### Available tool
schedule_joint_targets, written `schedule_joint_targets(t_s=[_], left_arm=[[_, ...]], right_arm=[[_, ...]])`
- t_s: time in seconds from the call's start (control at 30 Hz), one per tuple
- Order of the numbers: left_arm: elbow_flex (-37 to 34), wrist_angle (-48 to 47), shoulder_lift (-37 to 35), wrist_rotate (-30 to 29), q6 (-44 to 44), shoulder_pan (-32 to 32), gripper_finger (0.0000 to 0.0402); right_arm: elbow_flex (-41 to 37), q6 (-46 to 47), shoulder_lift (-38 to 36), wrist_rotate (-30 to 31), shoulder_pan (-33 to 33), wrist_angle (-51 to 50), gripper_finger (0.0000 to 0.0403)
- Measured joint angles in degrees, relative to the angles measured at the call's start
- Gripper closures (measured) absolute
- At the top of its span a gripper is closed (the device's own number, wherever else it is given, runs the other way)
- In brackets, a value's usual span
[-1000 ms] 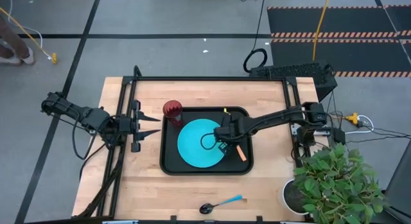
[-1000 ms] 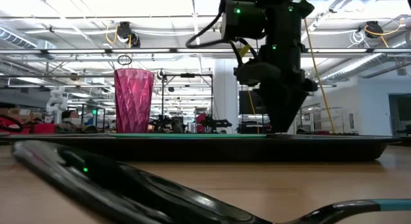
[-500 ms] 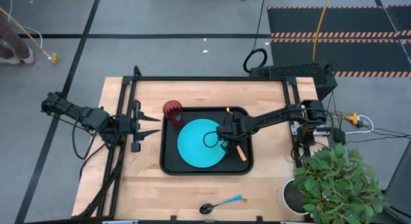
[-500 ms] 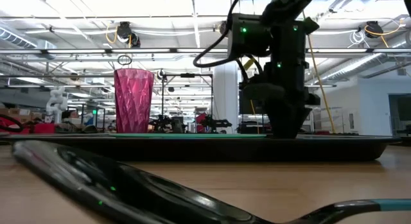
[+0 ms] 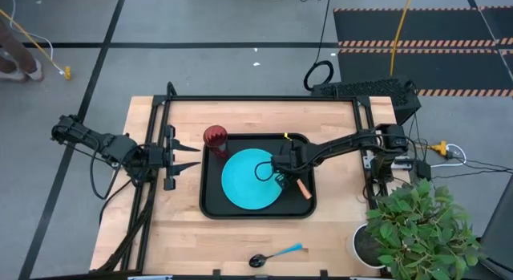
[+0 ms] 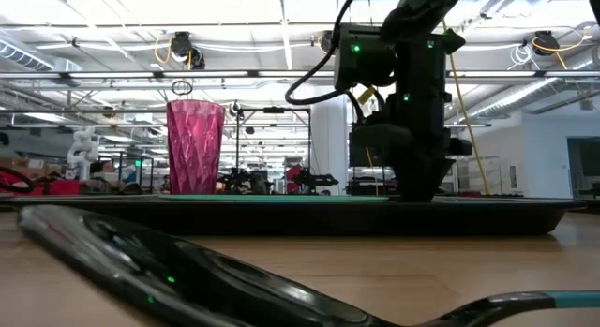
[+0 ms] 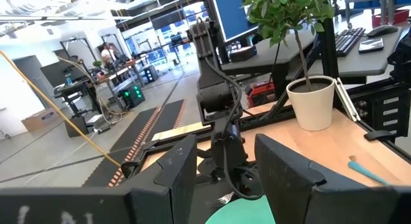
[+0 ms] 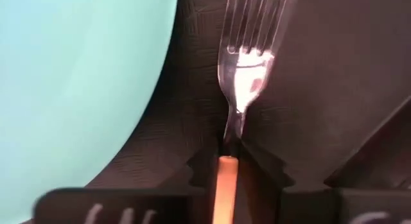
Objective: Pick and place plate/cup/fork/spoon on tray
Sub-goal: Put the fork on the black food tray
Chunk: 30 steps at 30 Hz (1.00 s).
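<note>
The black tray (image 5: 212,206) lies mid-table. The cyan plate (image 5: 244,180) rests flat on it. The dark red cup (image 5: 215,136) stands upright in the tray's far left corner. The fork (image 5: 302,188) lies on the tray floor right of the plate, with my right gripper (image 5: 285,172) shut on its orange handle. The spoon (image 5: 276,253) lies on the bare table near the front edge. My left gripper (image 5: 192,156) waits open at the table's left, level with the tray's left rim. My right gripper pinches the fork's orange handle (image 8: 225,176) between its two fingers (image 8: 200,167), at the end next to the metal neck. The fingers come from above, pointing down. The tines (image 8: 253,31) lie on the tray floor beside the plate's rim (image 8: 154,95).
A black metal frame (image 5: 264,99) runs along the table's far and side edges. A potted plant (image 5: 413,228) stands at the near right corner. The spoon's dark bowl (image 6: 187,280) fills the low view's foreground. Bare wood lies between the tray and the front edge.
My right gripper has come down and shifted a little toward the table's right edge over the tray, tipping as it went. The fork's handle has slid slightly with it and lies on the tray floor.
</note>
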Motion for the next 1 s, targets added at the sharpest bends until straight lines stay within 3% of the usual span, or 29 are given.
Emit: schedule_joint_targets(t_s=[0.2,0.6,1.0], left_arm=[[0.00,0.00,-0.02,0.00,-0.22,0.00,0.0241],[0.00,0.00,-0.02,0.02,-1.11,0.00,0.0241],[0.00,0.15,-0.02,0.01,1.58,-0.01,0.0241]], right_arm=[[-0.07,3.09,-1.71,-2.68,0.04,0.26,0.0392],[-0.09,17.54,-8.52,-2.66,0.90,-10.27,0.0393],[-0.07,31.99,-8.46,2.47,2.08,-8.66,0.0392]])
